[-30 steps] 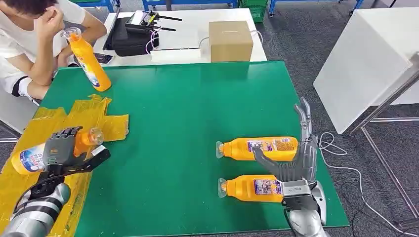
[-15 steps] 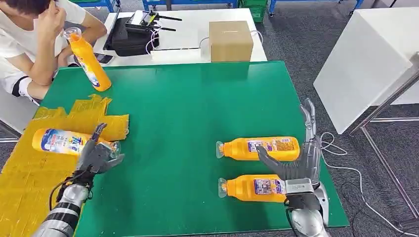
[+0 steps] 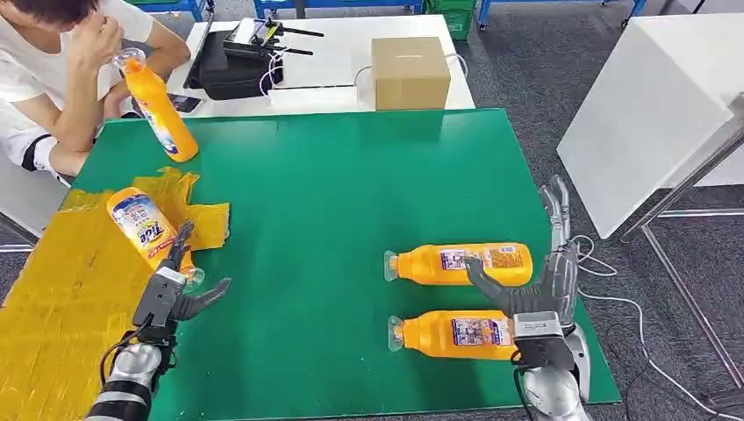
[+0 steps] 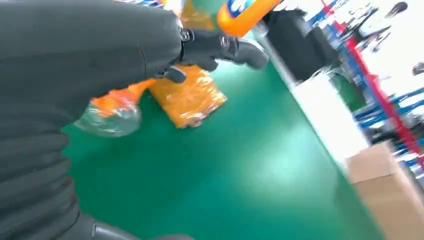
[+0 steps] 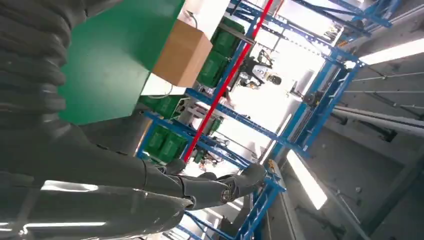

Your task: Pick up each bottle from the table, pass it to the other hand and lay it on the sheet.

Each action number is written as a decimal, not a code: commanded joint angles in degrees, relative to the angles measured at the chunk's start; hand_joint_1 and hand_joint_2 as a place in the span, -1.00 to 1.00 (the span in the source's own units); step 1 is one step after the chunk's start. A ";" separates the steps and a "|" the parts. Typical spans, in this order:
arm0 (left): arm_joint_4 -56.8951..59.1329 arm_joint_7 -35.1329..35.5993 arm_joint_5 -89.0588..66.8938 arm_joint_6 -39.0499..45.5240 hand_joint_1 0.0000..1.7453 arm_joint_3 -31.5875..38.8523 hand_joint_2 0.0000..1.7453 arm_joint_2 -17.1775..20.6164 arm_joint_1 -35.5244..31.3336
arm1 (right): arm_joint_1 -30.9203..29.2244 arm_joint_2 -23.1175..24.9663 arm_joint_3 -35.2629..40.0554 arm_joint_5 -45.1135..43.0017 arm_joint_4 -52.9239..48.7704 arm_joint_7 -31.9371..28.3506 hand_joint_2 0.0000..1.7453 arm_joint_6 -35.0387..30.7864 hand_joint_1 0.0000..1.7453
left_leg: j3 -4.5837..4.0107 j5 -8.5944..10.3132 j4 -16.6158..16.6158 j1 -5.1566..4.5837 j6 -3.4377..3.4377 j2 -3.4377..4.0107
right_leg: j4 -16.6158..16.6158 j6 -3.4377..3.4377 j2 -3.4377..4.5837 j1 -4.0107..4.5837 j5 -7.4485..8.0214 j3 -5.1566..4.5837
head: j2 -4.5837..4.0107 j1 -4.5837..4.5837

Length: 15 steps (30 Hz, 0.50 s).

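1. The left hand (image 3: 171, 294) is beside the bottle (image 3: 145, 226), which a second ago already lay on the yellow sheet (image 3: 61, 289); its fingers are now spread and hold nothing.
2. That bottle now lies on the sheet near the table's (image 3: 333, 175) left edge, cap just beside the left hand, so this placement looks finished.
3. The right hand (image 3: 535, 285) stays wide and upright near the right edge, holding nothing.
4. Two more bottles (image 3: 461, 263) (image 3: 452, 333) lie beside it, likely next; a person's bottle (image 3: 162, 110) stands at the far left corner.
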 commanded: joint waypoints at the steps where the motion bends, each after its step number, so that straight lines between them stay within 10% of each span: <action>1: -3.27 -1.03 -0.58 1.29 -1.00 1.02 1.00 -1.96 0.65 | -0.99 0.20 -1.54 0.09 2.84 0.23 1.00 0.10 -1.00 | 0.19 -0.06 -0.07 0.09 -0.03 0.02 | -0.14 0.07 0.01 0.08 -0.01 0.22 | 0.00 -0.02; 15: -37.94 -5.85 11.66 6.17 -1.00 -1.50 1.00 -5.51 6.99 | 0.48 -0.84 0.05 13.95 0.23 3.32 1.00 -5.72 -1.00 | -0.06 -0.08 0.11 0.09 -0.01 0.00 | 0.01 0.05 -0.03 0.09 -0.04 -0.02 | 0.00 -0.02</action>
